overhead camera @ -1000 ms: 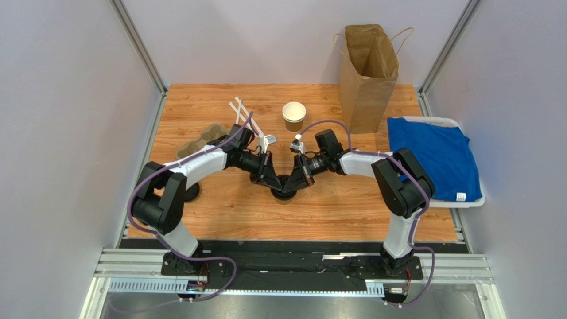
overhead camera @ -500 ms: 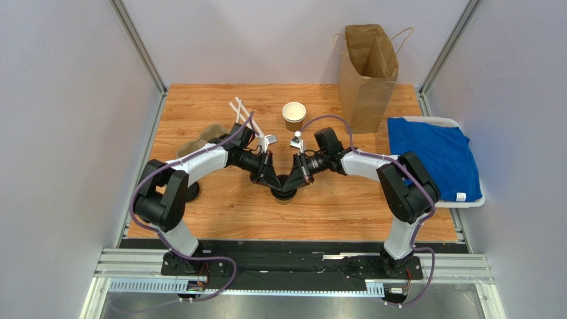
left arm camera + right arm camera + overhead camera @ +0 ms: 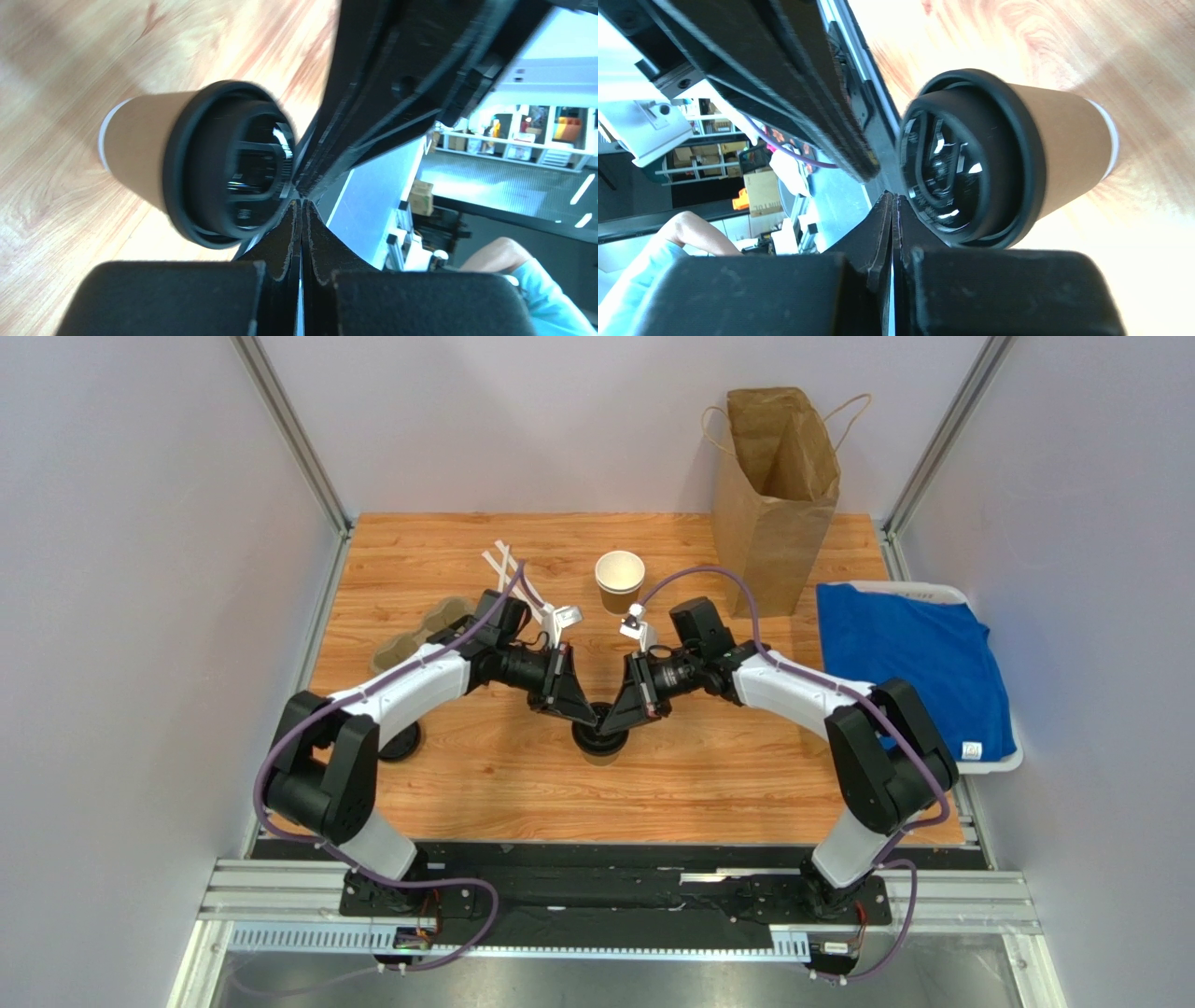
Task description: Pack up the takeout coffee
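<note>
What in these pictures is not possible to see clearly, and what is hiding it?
- Top view: the takeout coffee sits mostly under the left gripper and right gripper; only a black rim shows.
- Top view: the left arm covers part of the pulp carrier.
- Top view: the paper bag's own walls hide its bottom.
- Wrist views: whether either gripper touches the coffee cannot be told; the black parts merge.

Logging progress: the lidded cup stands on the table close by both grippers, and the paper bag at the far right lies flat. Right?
No: the paper bag stands upright, mouth open, as the top view shows. The lidded cup does stand on the table close by the left gripper and right gripper.
</note>
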Motion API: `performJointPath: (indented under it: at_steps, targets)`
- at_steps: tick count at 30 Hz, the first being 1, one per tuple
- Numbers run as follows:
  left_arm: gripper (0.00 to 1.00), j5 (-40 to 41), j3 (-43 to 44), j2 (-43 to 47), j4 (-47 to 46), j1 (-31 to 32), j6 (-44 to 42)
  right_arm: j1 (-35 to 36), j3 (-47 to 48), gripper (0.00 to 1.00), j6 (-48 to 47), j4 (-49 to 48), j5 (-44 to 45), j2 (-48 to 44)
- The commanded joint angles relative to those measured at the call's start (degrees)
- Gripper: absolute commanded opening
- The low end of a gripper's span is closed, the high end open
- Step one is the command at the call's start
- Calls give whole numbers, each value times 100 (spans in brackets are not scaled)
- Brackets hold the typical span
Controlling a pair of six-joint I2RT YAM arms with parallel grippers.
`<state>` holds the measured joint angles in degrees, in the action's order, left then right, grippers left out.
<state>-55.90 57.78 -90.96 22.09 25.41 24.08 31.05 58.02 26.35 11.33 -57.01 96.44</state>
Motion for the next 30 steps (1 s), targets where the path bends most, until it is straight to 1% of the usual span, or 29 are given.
performJointPath:
  at_steps: [1, 7, 14, 16, 22, 23, 27, 30]
  targets:
    - [0, -272, 49, 429, -293, 8, 176, 6, 192, 2, 335, 80, -90, -389]
    - [0, -352, -179, 527, -328, 104, 299, 42, -80, 3, 687, -96, -109, -478]
    - [0, -176, -241, 167, -319, 254, 229, 68, -159, 3, 793, -360, -12, -30]
    - [0, -97, -180, 0, -188, 254, 45, 86, -273, 3, 793, -395, 50, 58]
    - [0, 35, -180, -624, -135, 131, -8, 77, -335, 2, 512, -334, 269, 541]
    - [0, 79, -144, -721, 13, 131, -78, 68, -300, 2, 494, -307, 287, 629]
    - [0, 325, -118, -862, 243, 105, -359, 33, -160, 2, 407, -220, 322, 841]
    - [0, 536, -127, -967, 287, 87, -360, 15, -133, 1, 222, -131, 445, 981]
